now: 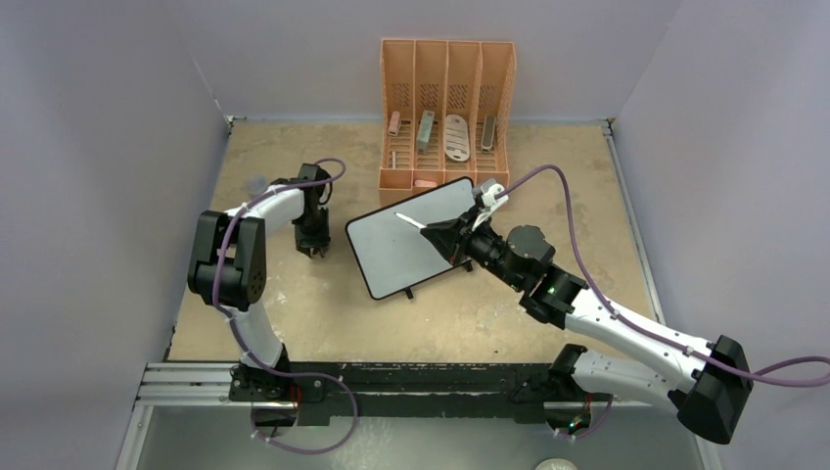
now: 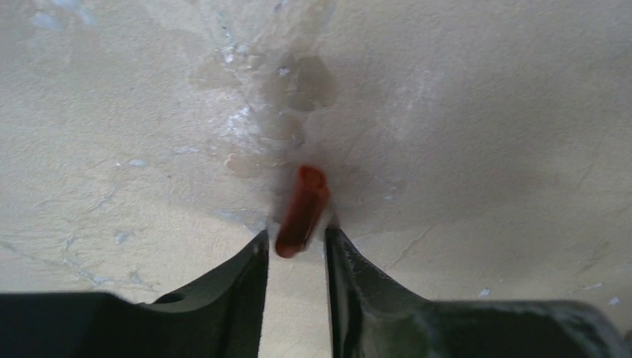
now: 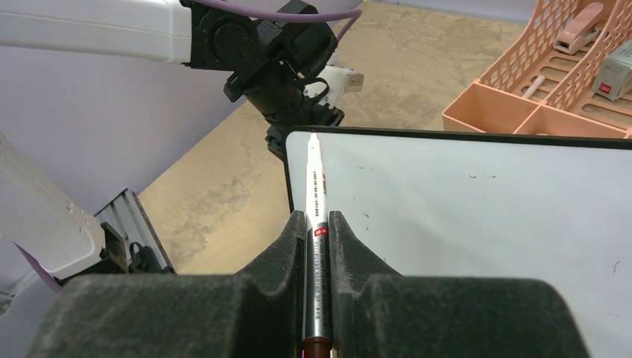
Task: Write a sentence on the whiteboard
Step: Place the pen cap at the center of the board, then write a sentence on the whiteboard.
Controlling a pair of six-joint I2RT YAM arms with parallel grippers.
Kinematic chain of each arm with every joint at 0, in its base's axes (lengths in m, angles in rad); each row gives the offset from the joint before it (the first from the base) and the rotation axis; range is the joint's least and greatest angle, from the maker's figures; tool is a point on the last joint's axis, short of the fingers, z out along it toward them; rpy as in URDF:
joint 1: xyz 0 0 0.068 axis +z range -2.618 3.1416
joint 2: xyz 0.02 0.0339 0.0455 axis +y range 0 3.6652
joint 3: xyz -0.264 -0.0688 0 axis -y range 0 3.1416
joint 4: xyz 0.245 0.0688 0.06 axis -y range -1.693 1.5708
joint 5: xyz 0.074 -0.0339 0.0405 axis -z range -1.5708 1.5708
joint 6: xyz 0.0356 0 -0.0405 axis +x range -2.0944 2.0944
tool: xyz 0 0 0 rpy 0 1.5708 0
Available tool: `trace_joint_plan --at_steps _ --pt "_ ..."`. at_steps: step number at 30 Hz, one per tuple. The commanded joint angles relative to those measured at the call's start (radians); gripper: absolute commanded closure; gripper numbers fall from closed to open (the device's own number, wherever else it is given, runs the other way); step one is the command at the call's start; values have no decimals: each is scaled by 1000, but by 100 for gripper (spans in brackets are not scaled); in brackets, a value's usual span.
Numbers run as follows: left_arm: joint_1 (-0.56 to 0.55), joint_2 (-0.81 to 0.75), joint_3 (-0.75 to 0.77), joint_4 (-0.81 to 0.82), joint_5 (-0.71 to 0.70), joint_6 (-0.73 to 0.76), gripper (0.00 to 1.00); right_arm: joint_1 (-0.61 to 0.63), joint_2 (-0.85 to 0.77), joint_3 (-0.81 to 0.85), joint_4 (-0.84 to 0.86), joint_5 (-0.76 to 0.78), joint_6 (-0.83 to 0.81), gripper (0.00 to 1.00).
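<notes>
1. I see the whiteboard standing tilted on the table in the middle, between the two arms, and turned at an angle.
2. Its far right corner comes just beside the near edge of the orange organizer. I cannot tell if they touch.
3. The face of the board is white, with only a few tiny dark specks in the right wrist view.
4. The right gripper is over the right part of the board and points to the left.
5. Its fingers are clamped on a white marker, one on each side of the barrel.
6. The marker tip reaches out over the board near its far left edge. I cannot tell if the tip touches the surface.
7. The left gripper points down at the table, just to the left of the board and apart from it.
8. Its fingers are slightly open, with a small red cap loose between the tips.
9. Under the cap is the bare table, which is stained and scratched there.
</notes>
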Motion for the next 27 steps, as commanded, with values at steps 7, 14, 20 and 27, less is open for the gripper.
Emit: trace_joint_plan --at_steps 7,14,20,27 --pt "6 -46 -22 6 -16 13 55 5 -38 14 -4 38 -6 100" --pt "6 -273 -41 64 17 5 44 10 -57 13 -9 69 -6 100" --pt "21 -535 -99 175 150 -11 39 24 -67 52 -48 104 -29 100" --pt "75 -796 -180 314 356 -14 19 31 -86 40 -39 99 -39 100"
